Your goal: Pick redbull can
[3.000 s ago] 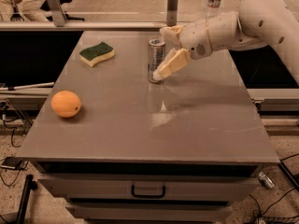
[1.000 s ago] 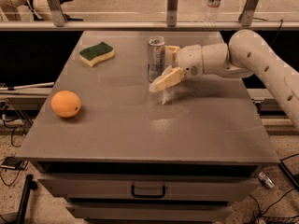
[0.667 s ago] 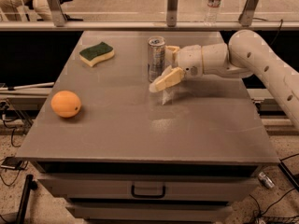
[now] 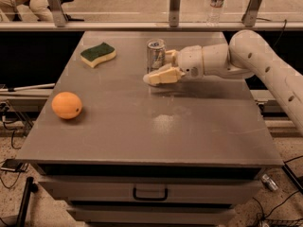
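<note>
The redbull can (image 4: 155,55), slim and silver-grey with a shiny top rim, stands upright at the back middle of the grey table (image 4: 189,136). My gripper (image 4: 162,66) reaches in from the right on a white arm and is low at the can. Its cream fingers are open around the can. One finger (image 4: 163,75) lies in front of the can's base and the other sits close behind its right side. The can rests on the table.
An orange (image 4: 66,105) lies at the left front. A green and yellow sponge (image 4: 98,54) lies at the back left. A clear water bottle (image 4: 217,4) stands beyond the railing. A drawer handle (image 4: 150,193) is below the front edge.
My gripper has moved left and closer to the can, so its fingers now straddle it. The can has shifted slightly left; the orange and sponge have not moved.
</note>
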You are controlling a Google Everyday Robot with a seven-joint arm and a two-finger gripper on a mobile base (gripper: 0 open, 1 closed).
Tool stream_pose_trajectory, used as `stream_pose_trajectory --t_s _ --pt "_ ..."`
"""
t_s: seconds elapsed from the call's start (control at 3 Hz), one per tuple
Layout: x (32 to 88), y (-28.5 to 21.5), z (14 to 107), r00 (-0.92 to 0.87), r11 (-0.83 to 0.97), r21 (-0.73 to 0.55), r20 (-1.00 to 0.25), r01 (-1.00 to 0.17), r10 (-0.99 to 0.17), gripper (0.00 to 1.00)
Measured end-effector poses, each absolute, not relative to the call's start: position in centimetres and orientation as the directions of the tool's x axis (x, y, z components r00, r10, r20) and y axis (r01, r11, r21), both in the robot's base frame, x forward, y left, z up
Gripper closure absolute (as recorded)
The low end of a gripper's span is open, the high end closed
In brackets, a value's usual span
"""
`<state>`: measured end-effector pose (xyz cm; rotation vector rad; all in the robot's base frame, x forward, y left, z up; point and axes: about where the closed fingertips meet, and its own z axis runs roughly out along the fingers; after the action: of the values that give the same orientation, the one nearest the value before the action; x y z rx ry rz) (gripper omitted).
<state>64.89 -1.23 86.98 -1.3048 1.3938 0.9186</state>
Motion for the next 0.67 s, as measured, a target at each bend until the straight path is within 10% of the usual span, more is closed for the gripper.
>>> stream_pose_trajectory --t_s 0.67 --pt "64.81 -0.78 87.15 0.053 0.139 -0.088 -0.970 -0.986 -0.238 0.96"
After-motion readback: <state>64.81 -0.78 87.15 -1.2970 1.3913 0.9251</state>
